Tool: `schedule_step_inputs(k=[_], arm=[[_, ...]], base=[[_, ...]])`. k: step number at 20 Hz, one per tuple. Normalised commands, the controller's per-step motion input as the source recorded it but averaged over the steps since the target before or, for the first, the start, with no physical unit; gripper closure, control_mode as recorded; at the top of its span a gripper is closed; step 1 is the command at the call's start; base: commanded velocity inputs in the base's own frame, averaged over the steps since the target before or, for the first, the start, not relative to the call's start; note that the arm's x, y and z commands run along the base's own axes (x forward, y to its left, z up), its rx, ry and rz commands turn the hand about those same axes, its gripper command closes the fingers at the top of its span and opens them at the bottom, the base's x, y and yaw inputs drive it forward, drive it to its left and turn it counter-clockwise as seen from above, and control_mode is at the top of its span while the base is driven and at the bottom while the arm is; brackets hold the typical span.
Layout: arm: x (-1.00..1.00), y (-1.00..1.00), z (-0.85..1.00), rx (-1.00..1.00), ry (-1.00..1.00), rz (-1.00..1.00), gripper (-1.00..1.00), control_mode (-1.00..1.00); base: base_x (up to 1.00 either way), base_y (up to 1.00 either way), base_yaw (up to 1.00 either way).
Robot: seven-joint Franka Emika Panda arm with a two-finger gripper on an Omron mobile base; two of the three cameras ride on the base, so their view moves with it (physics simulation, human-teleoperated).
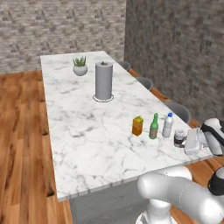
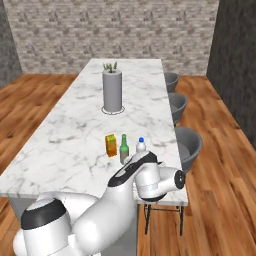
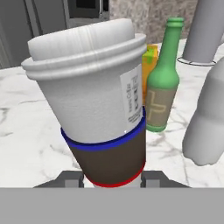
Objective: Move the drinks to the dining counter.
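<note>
- Marble desk (image 1: 87,131) carries all four drinks in a row near its right edge: orange carton (image 1: 138,126), green bottle (image 1: 153,127), water bottle (image 1: 168,125), cup (image 1: 180,138).
- Claw (image 3: 113,177) partly closed around the cup's dark sleeve; cup stands on the desk.
- Cup judged light, thin-walled, crushable; the sleeve is the best hold.
- Water bottle just beside the cup; tipping risk when backing away.
- Paper-towel roll (image 1: 103,81), potted plant (image 1: 80,66) well apart.

My arm reaches forward, elbow bent low, wrist level; my gripper (image 3: 112,177) sits at six o'clock in the hand view, fingers (image 3: 70,177) closed around the cup (image 3: 98,100)
</note>
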Motion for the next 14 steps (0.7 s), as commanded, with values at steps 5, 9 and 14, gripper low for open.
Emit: schedule_step_inputs(k=[5,9,14], arm=[[0.3,0.0,-0.32,0.0,0.0,0.0,1.0,-1.0],[0.34,0.0,-0.28,0.0,0.0,0.0,1.0,-1.0],[0.29,0.0,-0.3,0.02,0.0,0.0,1.0,-1.0]], base=[[0.0,0.0,0.0],[0.0,0.0,0.0],[0.0,0.0,0.0]])
